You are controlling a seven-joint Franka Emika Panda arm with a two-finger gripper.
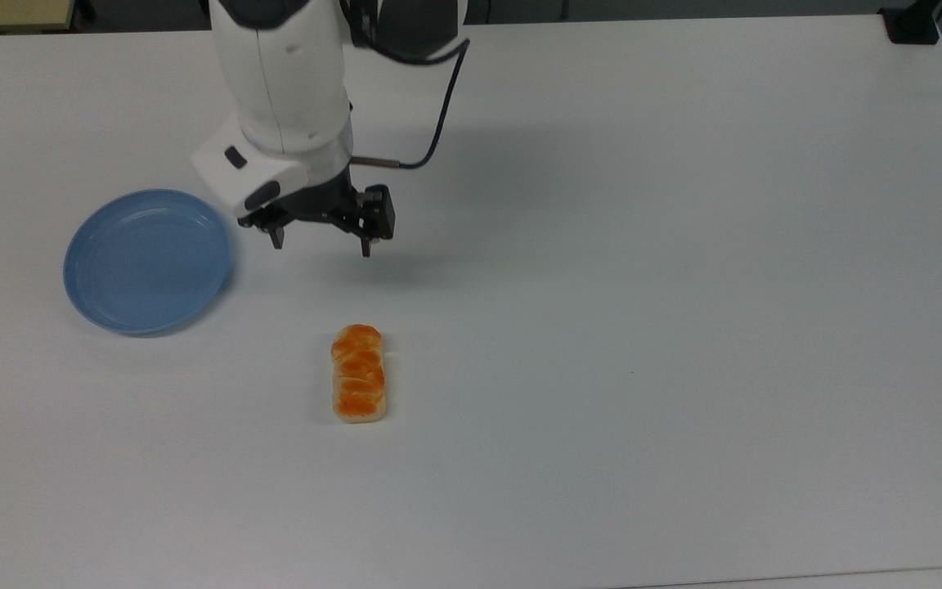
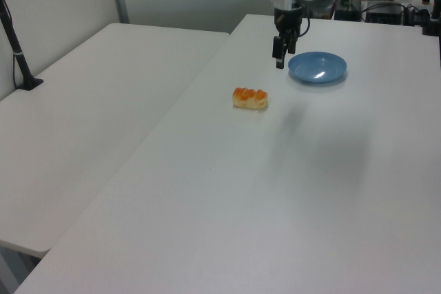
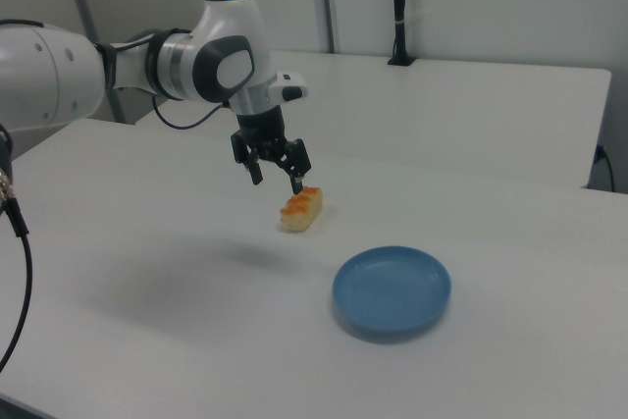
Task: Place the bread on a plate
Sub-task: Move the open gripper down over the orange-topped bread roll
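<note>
The bread (image 1: 358, 374) is a small orange-topped loaf with pale sides, lying on the white table near the middle; I also see the bread (image 2: 249, 98) in the left view and the bread (image 3: 301, 208) in the right view. The plate (image 1: 148, 260) is round, light blue and bare, at the top view's left; the plate (image 2: 317, 67) and plate (image 3: 392, 289) show in the side views too. My gripper (image 1: 321, 245) hangs open in the air, above the table between plate and bread, holding nothing. The gripper (image 3: 277, 179) and gripper (image 2: 279, 56) point downward.
The white table (image 1: 643, 286) stretches wide to the top view's right. A second white table (image 2: 89, 115) adjoins it at the left view's left, with a black post (image 2: 17, 53) on it. A black clamp (image 1: 912, 24) sits at the top view's far right corner.
</note>
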